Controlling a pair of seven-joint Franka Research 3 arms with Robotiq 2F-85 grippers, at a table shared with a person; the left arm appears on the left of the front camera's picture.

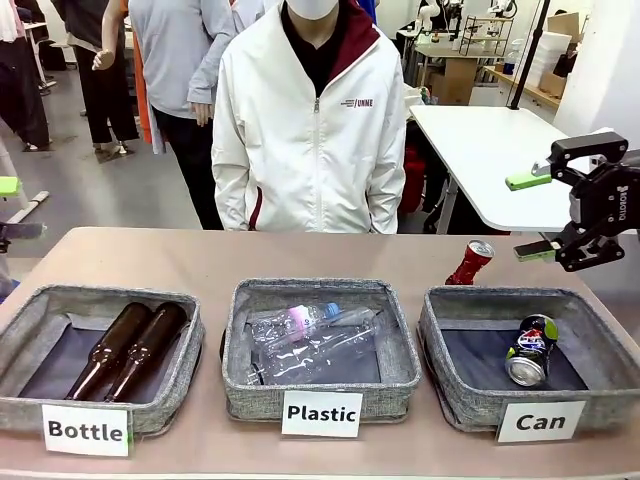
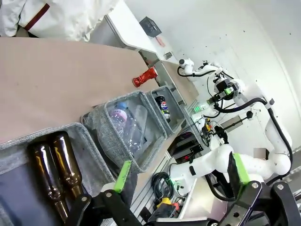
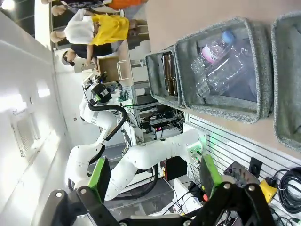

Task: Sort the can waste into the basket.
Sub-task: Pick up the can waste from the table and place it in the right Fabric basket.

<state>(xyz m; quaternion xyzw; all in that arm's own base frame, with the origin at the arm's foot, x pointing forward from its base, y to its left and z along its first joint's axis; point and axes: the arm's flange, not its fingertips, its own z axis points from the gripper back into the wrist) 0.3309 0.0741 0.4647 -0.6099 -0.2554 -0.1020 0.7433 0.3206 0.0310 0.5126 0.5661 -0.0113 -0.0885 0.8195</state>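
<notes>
Finds blue can (image 1: 531, 350) lying in the basket (image 1: 604, 345); red can (image 1: 470, 263) tilted on the worktop (image 1: 300, 255) just behind it. Holds right pincer (image 1: 530, 216) apart, empty, raised beside the basket; left pincer (image 2: 181, 172) apart too, empty.

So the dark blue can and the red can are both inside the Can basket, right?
No. Only the dark blue can lies in the Can basket; the red can sits on the table behind it, as the front view shows.
</notes>
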